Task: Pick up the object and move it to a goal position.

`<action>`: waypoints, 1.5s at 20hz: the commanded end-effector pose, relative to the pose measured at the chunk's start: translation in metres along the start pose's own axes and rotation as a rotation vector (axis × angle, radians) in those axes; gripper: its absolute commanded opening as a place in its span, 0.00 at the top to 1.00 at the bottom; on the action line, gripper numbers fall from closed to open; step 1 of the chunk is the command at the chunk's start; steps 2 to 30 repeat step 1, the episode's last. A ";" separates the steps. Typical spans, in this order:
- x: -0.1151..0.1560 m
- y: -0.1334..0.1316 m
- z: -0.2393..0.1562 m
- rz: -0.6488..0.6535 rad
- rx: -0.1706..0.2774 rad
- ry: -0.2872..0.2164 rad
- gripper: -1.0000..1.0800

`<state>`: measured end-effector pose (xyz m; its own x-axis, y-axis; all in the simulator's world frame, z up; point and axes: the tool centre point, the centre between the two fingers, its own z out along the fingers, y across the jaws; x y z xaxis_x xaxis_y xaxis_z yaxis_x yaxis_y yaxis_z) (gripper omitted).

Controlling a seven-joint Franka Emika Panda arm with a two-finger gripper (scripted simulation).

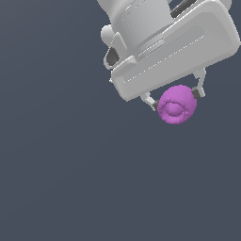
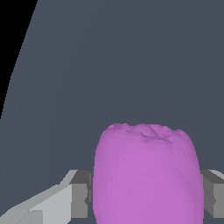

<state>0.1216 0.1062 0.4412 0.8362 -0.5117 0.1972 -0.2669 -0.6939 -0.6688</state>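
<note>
Filling the nearest part of the wrist view, the purple lump (image 2: 146, 175) sits squeezed between two grey finger pads (image 2: 81, 194), one pressed to each of its flanks. Its far end is rough and crinkled, and its sides are smooth and rounded. Pale finger metal runs off from the pad on one side, and the other pad only just shows at the picture's edge.

Seen from the exterior view, the same lump (image 1: 176, 104) hangs under the white gripper (image 1: 175, 96), caught between two thin fingers that close on it from either side, with a dark fingertip (image 1: 196, 93) touching the lump on the exterior view's right. So the hand is closed and gripping the lump. A round dimple in the end of the lump faces this camera. The lump is clearly narrower than the wide white body of the gripper above it, and it pokes out below the fingers.

Above the lump, the gripper body slants up toward the exterior view's right, and the round white wrist of the arm (image 1: 136, 19) rises behind it to the top edge of the picture.

Beyond the lump in both views lies a plain dark grey-blue floor (image 1: 61, 179). Whether the lump touches this floor cannot be told from either view. No box, bowl or other container shows near the lump, and nothing marks a goal spot. Farthest off in the wrist view, past the floor's slanted edge, is flat black.
</note>
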 end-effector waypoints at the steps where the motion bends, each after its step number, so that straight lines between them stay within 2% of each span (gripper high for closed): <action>1: -0.001 0.001 0.001 -0.002 -0.002 -0.002 1.00; 30: -0.001 0.001 0.001 -0.002 -0.002 -0.002 1.00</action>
